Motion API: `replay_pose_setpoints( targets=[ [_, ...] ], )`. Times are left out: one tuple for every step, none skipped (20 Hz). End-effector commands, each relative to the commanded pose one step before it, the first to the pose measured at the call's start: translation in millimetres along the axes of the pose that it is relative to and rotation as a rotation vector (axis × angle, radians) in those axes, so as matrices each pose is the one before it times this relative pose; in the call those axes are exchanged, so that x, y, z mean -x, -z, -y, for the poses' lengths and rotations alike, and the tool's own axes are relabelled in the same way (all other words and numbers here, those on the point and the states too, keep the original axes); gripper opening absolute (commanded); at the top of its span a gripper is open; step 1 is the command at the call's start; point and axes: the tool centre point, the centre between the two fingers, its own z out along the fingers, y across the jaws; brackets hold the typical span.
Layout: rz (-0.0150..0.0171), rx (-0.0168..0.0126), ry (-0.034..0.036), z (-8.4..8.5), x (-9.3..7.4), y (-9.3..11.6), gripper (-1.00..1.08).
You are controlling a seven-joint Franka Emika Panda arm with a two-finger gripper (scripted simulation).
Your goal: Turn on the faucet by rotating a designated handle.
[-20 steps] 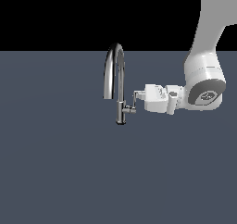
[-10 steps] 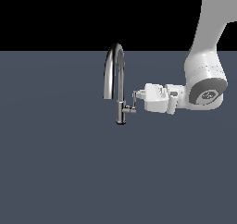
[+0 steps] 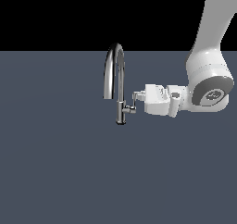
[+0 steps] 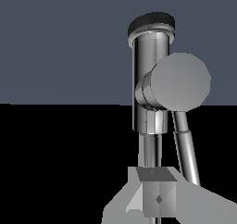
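The chrome gooseneck faucet (image 3: 120,86) stands in the middle of the exterior view, with its arched spout bending to that view's left and a darker base (image 3: 121,120). The handle (image 3: 134,103) is a thin lever rising from a short side stub on the stem, on the view's right. My gripper (image 3: 137,96) reaches in level from the right, and its fingertips are at the lever's upper end. In the wrist view the faucet stem (image 4: 149,75), the stub's round cap and the lever (image 4: 185,144) are close. The fingers (image 4: 157,196) look pressed together beside the lever.
The faucet stands on a flat dark grey-blue surface (image 3: 60,163) with nothing else on it. My white arm (image 3: 208,75) comes down from the upper right of the exterior view. Beyond the surface's far edge the background is black.
My forearm has shifted a little to the exterior view's right. The gripper stays at the lever's upper end, and the lever's tilt looks the same.
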Motion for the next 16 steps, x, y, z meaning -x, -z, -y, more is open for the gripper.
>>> replay_pose_setpoints(
  targets=[
    [0.00473, 0.00603, -0.00118, -10.05, 4.66, 0.34, -1.00],
    [0.00000, 0.00000, 0.00000, -2.97, 0.75, 0.02, -1.00],
    [0.00000, 0.00000, 0.00000, -2.99, 0.76, 0.02, -1.00],
    [0.00000, 0.00000, 0.00000, 0.00, 0.00, 0.00, -1.00],
    [-0.00266, -0.00142, 0.00067, 5.26, -4.02, -3.82, -1.00],
    [0.00000, 0.00000, 0.00000, -3.78, -1.49, 0.29, -1.00],
    [0.00000, 0.00000, 0.00000, -3.82, -1.51, 0.29, -1.00],
    [0.00062, 0.00027, -0.00014, -3.85, -1.57, 0.22, -1.00],
    [0.00000, 0.00000, 0.00000, -3.88, -1.54, 0.30, -1.00],
    [0.00000, 0.00000, 0.00000, -3.92, -1.55, 0.31, -1.00],
    [0.00061, 0.00028, -0.00014, -3.95, -1.61, 0.23, -1.00],
    [0.00000, 0.00000, 0.00000, -3.98, -1.58, 0.31, -1.00],
    [0.00000, 0.00000, 0.00000, -4.02, -1.60, 0.32, -1.00],
    [0.00061, 0.00029, -0.00015, -4.05, -1.66, 0.24, -1.00],
    [0.00000, 0.00000, 0.00000, -4.08, -1.63, 0.33, -1.00],
    [0.00060, 0.00030, -0.00016, -4.11, -1.71, 0.24, -1.00]
  ],
)
